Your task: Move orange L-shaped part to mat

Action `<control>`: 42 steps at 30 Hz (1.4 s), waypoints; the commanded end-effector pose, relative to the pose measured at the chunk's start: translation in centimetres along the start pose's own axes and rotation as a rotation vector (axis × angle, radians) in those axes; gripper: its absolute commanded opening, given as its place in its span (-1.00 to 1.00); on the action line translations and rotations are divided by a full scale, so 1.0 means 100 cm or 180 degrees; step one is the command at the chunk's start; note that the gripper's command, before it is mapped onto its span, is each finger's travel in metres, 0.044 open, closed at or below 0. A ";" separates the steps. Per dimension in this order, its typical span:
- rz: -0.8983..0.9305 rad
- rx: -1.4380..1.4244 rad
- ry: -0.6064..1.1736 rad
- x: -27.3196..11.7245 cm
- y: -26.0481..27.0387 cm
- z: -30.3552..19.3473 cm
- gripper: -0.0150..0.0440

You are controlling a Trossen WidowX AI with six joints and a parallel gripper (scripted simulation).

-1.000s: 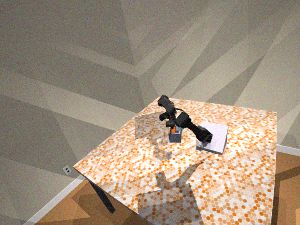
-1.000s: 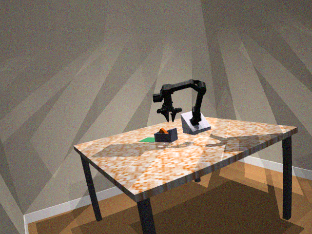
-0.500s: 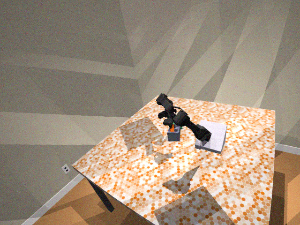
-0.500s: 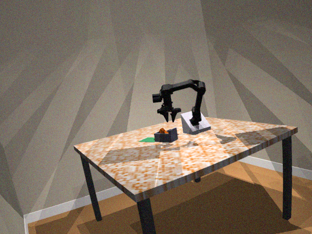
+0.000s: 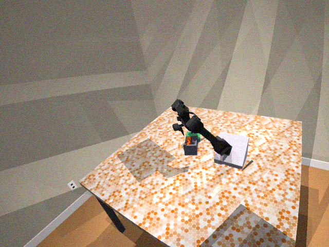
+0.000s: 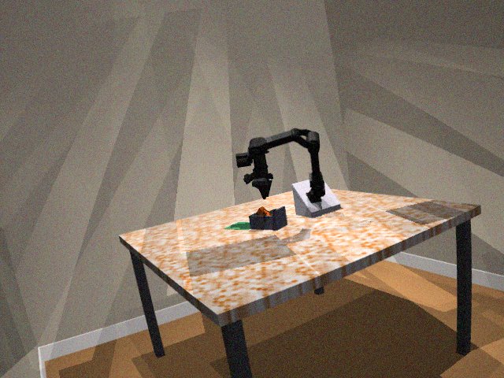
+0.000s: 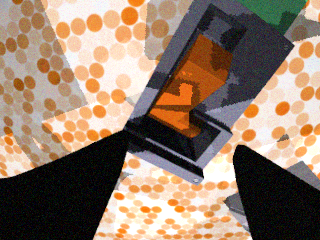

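Observation:
The orange part (image 5: 188, 140) (image 6: 263, 211) (image 7: 205, 75) is in the dark grey tray (image 5: 190, 151) (image 6: 260, 224) (image 7: 250, 85). It is tilted, with one end showing above the tray's wall in the exterior view; its lower end sits down in the pocket. The green mat (image 5: 195, 134) (image 6: 238, 225) (image 7: 275, 12) lies against the tray's far side. My gripper (image 5: 183, 134) (image 6: 265, 198) (image 7: 182, 146) is open and empty, above the tray and clear of the part. In the wrist view its fingers stand on either side of the tray's near end. The exact contact inside the pocket is hidden.
The arm's base stands on a pale wedge-shaped block (image 5: 237, 148) (image 6: 301, 197) to the right of the tray. The tray's walls rise around the part. Shadows fall across the patterned table (image 5: 164, 201) (image 6: 227, 293).

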State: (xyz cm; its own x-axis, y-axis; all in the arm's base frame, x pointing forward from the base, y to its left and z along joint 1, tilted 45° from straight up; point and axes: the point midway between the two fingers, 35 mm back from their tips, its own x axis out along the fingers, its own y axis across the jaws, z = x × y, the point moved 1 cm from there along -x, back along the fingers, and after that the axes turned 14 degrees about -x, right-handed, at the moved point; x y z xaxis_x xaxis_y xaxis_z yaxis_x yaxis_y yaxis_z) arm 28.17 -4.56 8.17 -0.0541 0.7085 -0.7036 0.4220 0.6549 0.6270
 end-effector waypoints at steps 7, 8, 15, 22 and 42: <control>-0.0039 0.1304 -0.0067 -0.005 -0.013 0.022 0.46; -0.0039 0.1304 -0.0067 -0.005 -0.013 0.022 0.46; -0.0037 0.1303 -0.0067 0.018 -0.013 0.023 0.46; -0.0036 0.1302 -0.0066 0.028 -0.014 0.023 0.46; -0.0033 0.1302 -0.0066 0.060 -0.014 0.024 0.46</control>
State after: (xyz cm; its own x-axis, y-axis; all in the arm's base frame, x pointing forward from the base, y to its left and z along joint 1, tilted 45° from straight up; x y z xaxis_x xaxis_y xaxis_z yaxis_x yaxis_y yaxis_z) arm 29.64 -2.26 2.65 -0.0421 0.6879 -0.7246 0.7407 0.5082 0.4394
